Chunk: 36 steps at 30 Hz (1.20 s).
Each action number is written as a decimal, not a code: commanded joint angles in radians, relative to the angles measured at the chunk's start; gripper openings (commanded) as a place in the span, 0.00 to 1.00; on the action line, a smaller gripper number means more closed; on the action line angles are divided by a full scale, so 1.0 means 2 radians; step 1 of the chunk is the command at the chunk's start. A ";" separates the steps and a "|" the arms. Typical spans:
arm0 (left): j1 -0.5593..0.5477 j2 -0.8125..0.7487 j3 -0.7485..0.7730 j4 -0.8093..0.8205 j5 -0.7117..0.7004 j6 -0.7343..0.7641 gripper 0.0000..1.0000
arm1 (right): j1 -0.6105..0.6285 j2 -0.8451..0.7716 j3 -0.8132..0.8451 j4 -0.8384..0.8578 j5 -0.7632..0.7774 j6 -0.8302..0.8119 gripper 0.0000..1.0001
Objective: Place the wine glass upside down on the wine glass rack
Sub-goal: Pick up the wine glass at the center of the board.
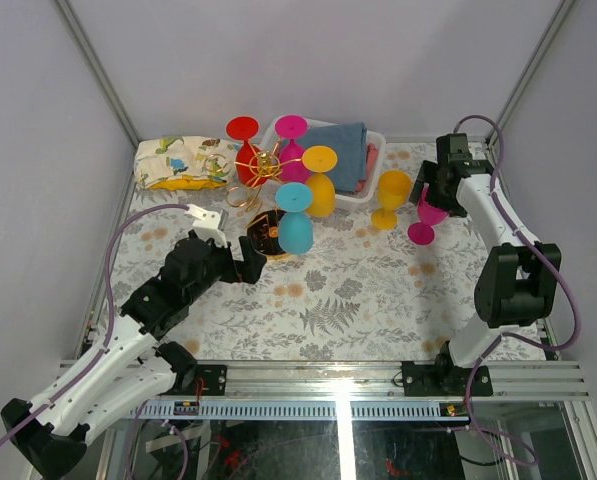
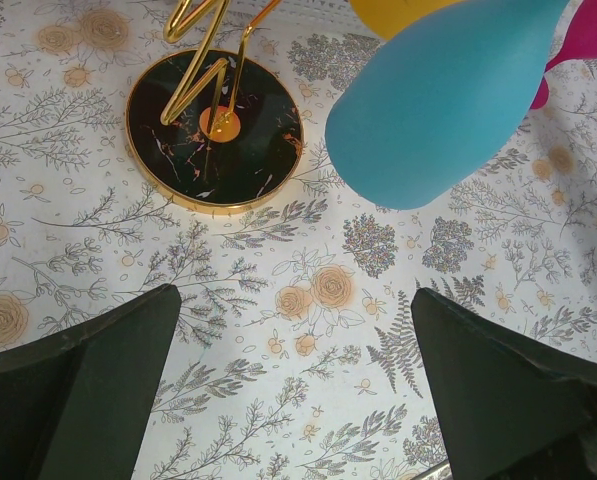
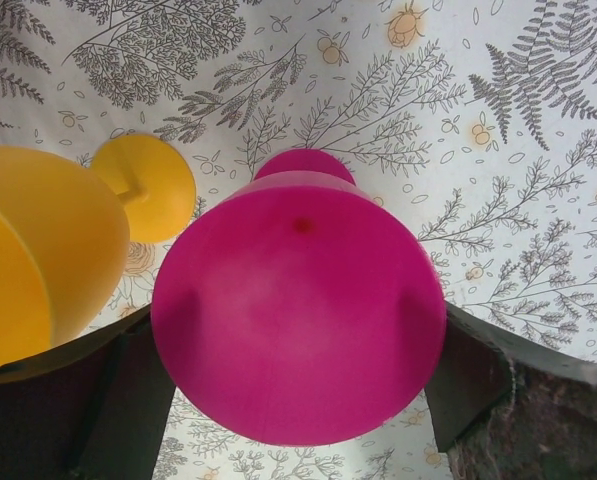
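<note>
Our right gripper (image 3: 298, 335) stands spread wide astride the bowl of the magenta wine glass (image 3: 278, 280), which is upright on the table (image 1: 378, 290). A yellow glass (image 1: 391, 190) is just beside it at 9 o'clock. We judge this a straddle readying a grasp for the flip; contact is unclear. The wine glass rack (image 1: 263, 238), hung with coloured glasses, sits well apart at 9 o'clock in the top view. Our left gripper (image 2: 293, 300), likewise released and empty, hovers near the rack's base.

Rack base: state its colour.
The rack base is dark with a gold rim; best in left wrist view.
</note>
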<state>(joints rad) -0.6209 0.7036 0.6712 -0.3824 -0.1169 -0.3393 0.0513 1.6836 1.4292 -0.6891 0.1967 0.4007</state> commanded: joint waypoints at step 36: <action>0.003 -0.041 0.173 0.035 -0.015 0.025 1.00 | -0.001 -0.389 0.057 0.009 -0.293 0.032 0.68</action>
<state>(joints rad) -0.6209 0.5743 0.9470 -0.3660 -0.1650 -0.3450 0.0513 0.8967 1.5253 -0.7570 -0.1925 0.3676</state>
